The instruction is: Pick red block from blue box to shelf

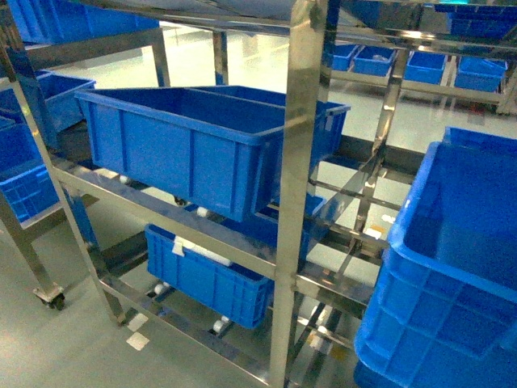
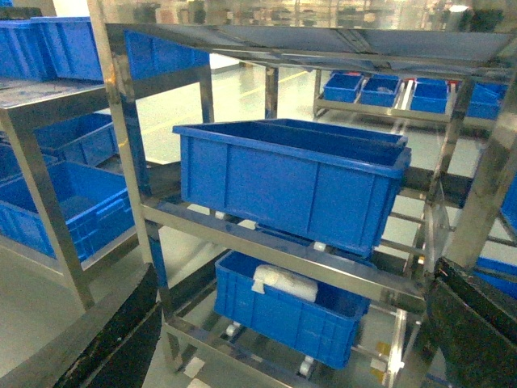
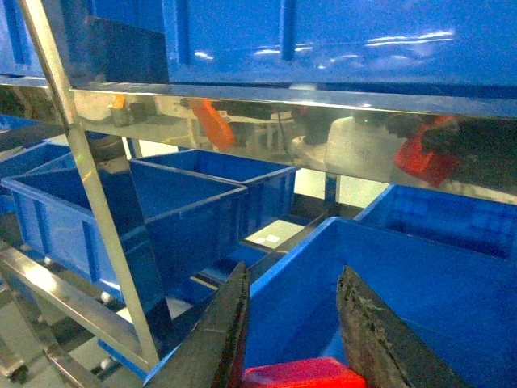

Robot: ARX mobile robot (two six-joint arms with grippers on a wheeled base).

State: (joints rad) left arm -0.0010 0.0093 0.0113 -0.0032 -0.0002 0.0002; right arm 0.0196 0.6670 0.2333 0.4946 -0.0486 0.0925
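Dark fingers of the right claw (image 3: 295, 339) close on the red block (image 3: 303, 373), holding it above a blue crate (image 3: 452, 283) beneath a rail of the shelf (image 3: 283, 117). Left claw (image 2: 275, 339) stands wide apart, empty, facing another blue crate (image 2: 291, 174) on the shelf's middle tier.

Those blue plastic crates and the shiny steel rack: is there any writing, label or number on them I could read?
No text can be read in any view.
Small white tag on the lower dark blue plastic crate: too blurred to read.
Pale scraps on the grey floor under the stainless-steel rack: nothing legible.
Glossy red block between the right claw's fingers: no marking visible.
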